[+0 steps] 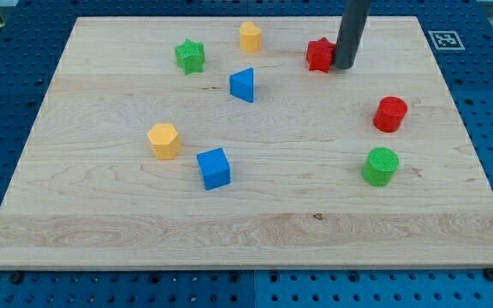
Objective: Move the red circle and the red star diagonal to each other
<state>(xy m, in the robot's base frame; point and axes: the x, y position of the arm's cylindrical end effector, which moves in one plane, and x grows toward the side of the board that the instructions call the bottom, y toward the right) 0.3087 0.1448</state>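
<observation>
The red star (319,55) lies near the view's top, right of centre. My tip (344,67) stands right beside it on its right side, touching or nearly touching it. The red circle (390,114) lies below and to the right of the star, toward the board's right edge, apart from my tip.
A green circle (381,166) lies just below the red circle. A yellow block (250,37) and a green star (190,56) lie at the top. A blue triangle (243,85), a yellow hexagon (164,140) and a blue cube (214,168) lie left of centre. The wooden board (101,231) sits on a blue surface.
</observation>
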